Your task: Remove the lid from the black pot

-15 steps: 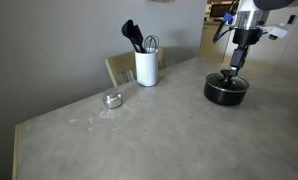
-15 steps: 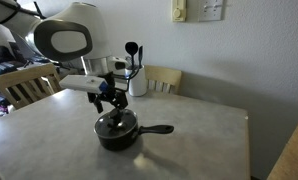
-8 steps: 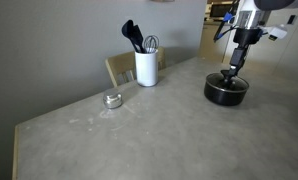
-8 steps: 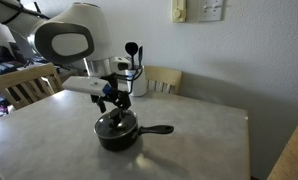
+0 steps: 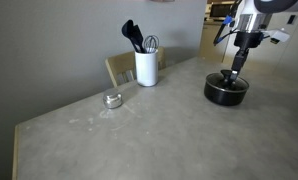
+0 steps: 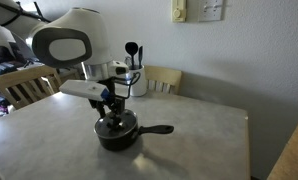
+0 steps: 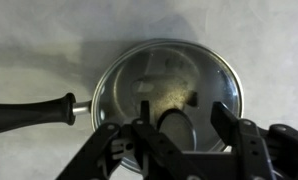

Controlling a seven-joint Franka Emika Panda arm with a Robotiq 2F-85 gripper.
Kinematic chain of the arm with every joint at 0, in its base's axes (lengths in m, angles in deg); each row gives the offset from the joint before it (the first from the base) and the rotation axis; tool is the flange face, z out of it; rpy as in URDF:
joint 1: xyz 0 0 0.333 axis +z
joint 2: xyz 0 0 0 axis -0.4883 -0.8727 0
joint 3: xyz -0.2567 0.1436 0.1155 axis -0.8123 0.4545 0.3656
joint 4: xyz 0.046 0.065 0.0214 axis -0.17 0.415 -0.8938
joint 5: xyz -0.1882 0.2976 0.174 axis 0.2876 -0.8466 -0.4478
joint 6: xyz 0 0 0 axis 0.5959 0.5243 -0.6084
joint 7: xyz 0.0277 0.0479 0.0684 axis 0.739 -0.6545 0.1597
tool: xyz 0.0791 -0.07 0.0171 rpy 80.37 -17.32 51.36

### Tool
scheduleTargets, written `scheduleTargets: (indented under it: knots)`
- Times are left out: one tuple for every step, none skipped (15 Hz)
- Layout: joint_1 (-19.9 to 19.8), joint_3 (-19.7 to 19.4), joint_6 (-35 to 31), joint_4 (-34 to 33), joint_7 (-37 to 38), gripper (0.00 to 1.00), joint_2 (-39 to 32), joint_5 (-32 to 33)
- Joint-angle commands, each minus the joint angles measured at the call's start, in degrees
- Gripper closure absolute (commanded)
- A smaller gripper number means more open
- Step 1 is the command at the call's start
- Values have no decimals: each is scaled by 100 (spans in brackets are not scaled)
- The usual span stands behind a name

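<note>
Gripper (image 7: 184, 125) is hanging just above the lid (image 7: 169, 75), its dark fingers (image 7: 225, 118) spread and straddling the dark knob (image 7: 175, 130) without clamping it. Round glass ringed in bright metal is sitting flat on the black pot (image 5: 227, 92), whose long straight handle (image 7: 29, 113) is pointing sideways. Smooth grey table (image 5: 139, 135) is stretching wide towards a small silver tin (image 5: 112, 99) and, farther back, a white cylindrical holder (image 5: 146, 67), both well apart from the pot.

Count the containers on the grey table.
3: the low black pot beneath the gripper, the white cylindrical utensil holder by the far edge, the small round silver tin near it. None looks hidden.
</note>
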Motion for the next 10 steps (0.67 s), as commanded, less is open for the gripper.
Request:
scheduleTargets:
  knots:
    - [-166,139,-165,85,-291,60,-45,-183]
    - [-173,149,-194,101,-325,72,-39,-209]
    - [-186,157,-216,108,-358,80,-35,-232]
    - [-194,163,-231,112,-375,85,-33,-242]
    - [-202,169,-255,118,-395,88,-31,-258]
    - [-207,172,-260,119,-404,92,-27,-260]
    - [-214,176,-269,121,-421,92,-28,-277]
    - [-217,177,-270,121,-424,92,-24,-287]
    - [-217,174,-283,130,-420,92,-18,-290]
    - [-216,172,-290,144,-420,92,4,-290]
